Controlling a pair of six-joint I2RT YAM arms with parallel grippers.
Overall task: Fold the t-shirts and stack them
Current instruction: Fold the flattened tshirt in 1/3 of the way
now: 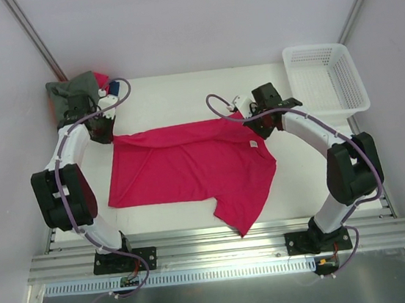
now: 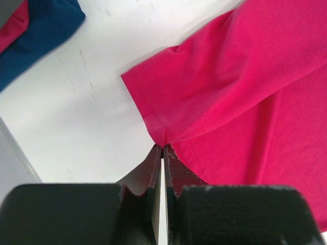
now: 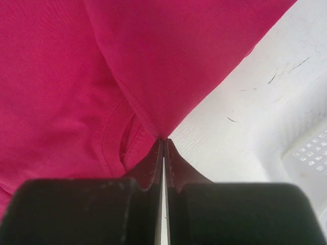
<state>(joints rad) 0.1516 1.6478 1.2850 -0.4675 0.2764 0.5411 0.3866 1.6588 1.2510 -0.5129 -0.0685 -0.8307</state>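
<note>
Left hand point(image 2: 163, 148) and right hand point(image 3: 163, 141) pinch crimson shirt point(image 1: 189, 160); wrist views show grips.

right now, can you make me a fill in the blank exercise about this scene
The left gripper and right gripper each hold the red shirt with jaws ____.
The white basket sits at the far ____ corner.
The other shirts are piled at the far ____ corner.
Missing: shut, right, left.

Nothing here I can read: no brand, no number, no sign. The only label is a small white tag point(image 1: 252, 144) on the crimson t-shirt point(image 1: 189, 164), near the right gripper point(image 1: 246, 117) and its fingers — too tiny to make out any print.
</note>
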